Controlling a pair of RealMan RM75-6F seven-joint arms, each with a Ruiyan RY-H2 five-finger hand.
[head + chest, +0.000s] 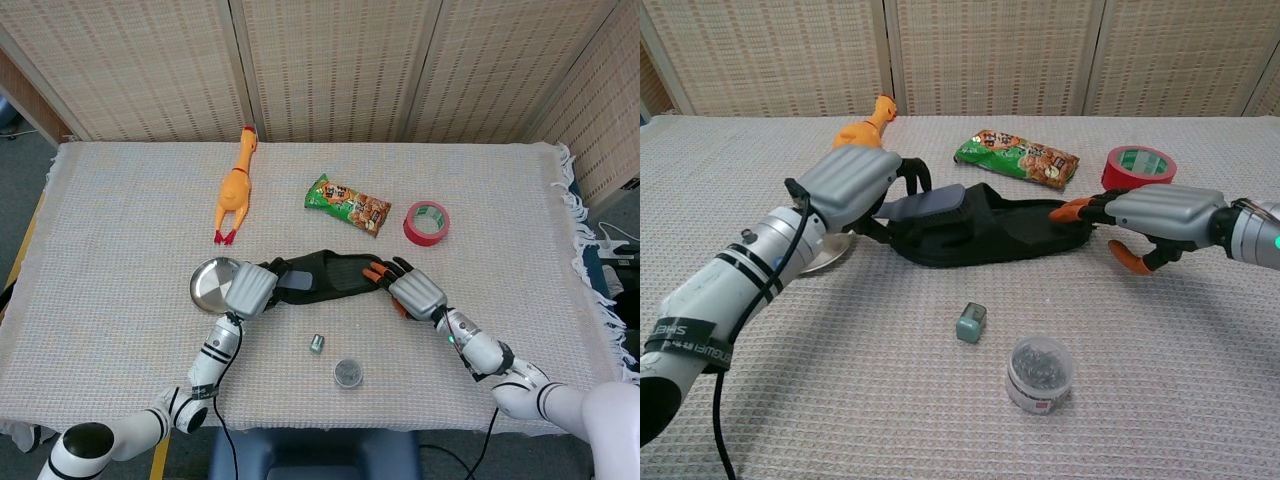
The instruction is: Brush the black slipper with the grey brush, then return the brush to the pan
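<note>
We are holding the light, stiff grey brush [925, 205] by its handle in our left hand [850, 185] while our right hand [1145, 220], fingers spread, is pressing the soft, floppy black slipper [990, 235] down by its heel

Count on table: one black slipper [990, 232]; one grey brush [925, 206]; one metal pan [213, 283]; one rubber chicken [236, 186]; one snack packet [347, 204]; one roll of red tape [427, 222]; one small round tub [1040, 373]; one small grey-green block [971, 322]. Two robot hands in view: left hand [848, 185], right hand [1150, 222].
</note>
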